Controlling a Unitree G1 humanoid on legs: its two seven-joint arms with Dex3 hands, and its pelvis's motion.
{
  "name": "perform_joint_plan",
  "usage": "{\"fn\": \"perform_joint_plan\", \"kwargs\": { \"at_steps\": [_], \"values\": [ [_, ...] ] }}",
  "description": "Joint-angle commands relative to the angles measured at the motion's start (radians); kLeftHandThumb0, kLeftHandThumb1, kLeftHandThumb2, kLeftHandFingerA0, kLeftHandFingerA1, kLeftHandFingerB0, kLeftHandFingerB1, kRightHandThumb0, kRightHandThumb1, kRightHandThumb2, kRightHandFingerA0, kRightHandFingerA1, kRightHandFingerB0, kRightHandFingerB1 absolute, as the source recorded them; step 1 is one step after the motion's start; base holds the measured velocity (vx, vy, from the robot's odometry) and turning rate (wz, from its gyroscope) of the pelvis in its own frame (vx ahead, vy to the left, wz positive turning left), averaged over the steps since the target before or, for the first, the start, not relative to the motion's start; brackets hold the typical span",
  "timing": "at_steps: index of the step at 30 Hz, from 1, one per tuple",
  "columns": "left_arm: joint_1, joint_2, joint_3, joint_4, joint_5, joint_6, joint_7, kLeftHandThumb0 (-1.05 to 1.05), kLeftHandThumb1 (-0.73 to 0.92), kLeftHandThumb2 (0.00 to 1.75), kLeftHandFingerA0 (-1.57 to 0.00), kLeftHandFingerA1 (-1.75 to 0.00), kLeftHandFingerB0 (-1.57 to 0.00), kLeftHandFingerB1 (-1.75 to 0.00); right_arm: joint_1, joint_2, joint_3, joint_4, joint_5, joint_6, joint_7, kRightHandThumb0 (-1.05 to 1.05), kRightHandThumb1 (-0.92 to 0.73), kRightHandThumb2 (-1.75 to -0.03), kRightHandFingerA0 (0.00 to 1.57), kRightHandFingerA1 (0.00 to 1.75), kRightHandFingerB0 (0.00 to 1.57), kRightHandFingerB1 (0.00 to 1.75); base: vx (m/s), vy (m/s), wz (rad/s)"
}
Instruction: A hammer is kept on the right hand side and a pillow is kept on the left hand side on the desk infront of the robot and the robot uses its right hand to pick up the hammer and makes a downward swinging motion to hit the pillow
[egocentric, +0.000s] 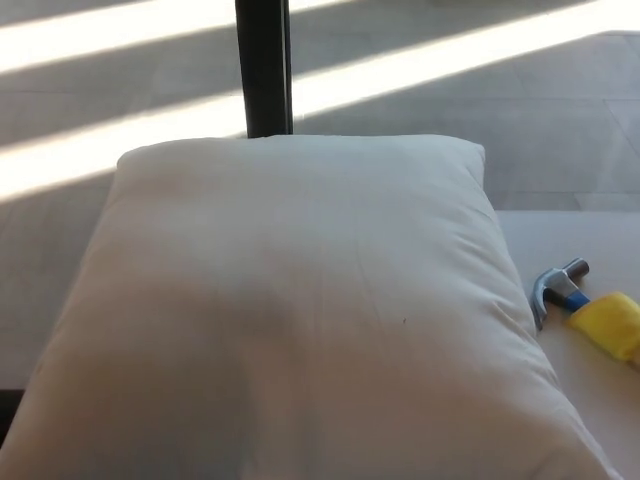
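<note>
Sunlit floor (120, 150) stretches behind, a dark post (264, 65) rising from it. White pillow (300, 320) fills the table (590, 400), hammer (585, 305) just beside its right edge. Neither hand shows, so fingers can't be judged.

Single head view, looking steeply down and forward, close above the tabletop (600, 400). Pillow (300, 320) filling most of the frame; hammer (585, 305) cut off at 3 o'clock; floor (450, 120) toward 12 o'clock.
</note>
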Motion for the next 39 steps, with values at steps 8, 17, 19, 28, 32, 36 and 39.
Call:
{"fn": "perform_joint_plan", "kwargs": {
  "at_steps": [8,17,19,28,32,36,39],
  "values": [
    [-0.014,0.062,0.12,0.036,-0.131,0.046,0.048,-0.5,0.58,0.58,-0.65,-0.68,-0.5,-0.6,-0.134,-0.106,-0.331,-0.102,0.286,0.12,-0.03,-0.92,-0.66,-1.04,0.02,0.21,0.0,0.07,0.0,0.0,0.0],
    [-0.027,0.062,0.083,0.039,-0.114,0.047,0.016,-0.53,0.59,0.58,-0.72,-0.62,-0.53,-0.56,-0.334,-0.168,-0.259,-0.521,0.242,0.25,-0.018,-0.96,-0.54,-1.03,0.07,0.05,0.07,0.21,0.0,0.0,0.0],
    [-0.029,0.062,0.077,0.037,-0.114,0.046,0.003,-0.54,0.59,0.58,-0.7,-0.62,-0.52,-0.57,-0.361,-0.18,-0.205,-0.616,0.223,0.251,0.025,-1.05,-0.63,-1.06,0.0,0.28,0.06,0.36,0.0,0.0,0.0],
    [-0.029,0.05,0.061,0.013,-0.127,0.049,-0.037,-0.54,0.59,0.58,-0.67,-0.63,-0.55,-0.6,-0.4,-0.238,0.078,-0.84,0.139,0.208,0.231,-0.74,-0.7,-0.63,0.03,0.23,0.11,0.24,0.0,0.0,0.0],
    [-0.019,0.043,0.054,0.007,-0.13,0.04,-0.05,-0.54,0.59,0.58,-0.71,-0.65,-0.55,-0.6,-0.37,-0.249,0.191,-0.934,0.093,0.211,0.265,-0.88,-0.69,-0.63,0.0,0.34,0.13,0.28,0.0,0.0,0.0],
    [-0.013,0.043,0.046,0.007,-0.132,0.037,-0.06,-0.55,0.58,0.58,-0.73,-0.64,-0.58,-0.6,-0.387,-0.268,0.305,-0.967,0.033,0.315,0.266,-0.88,-0.55,-0.93,0.0,0.19,0.06,0.28,0.0,0.0,0.0],
    [-0.006,0.043,0.034,-0.01,-0.125,0.041,-0.05,-0.53,0.6,0.58,-0.74,-0.64,-0.59,-0.61,-0.415,-0.305,0.408,-0.915,-0.09,0.297,0.247,-0.79,-0.51,-0.92,0.02,0.29,0.1,0.35,0.0,0.0,0.0]
  ]
}}
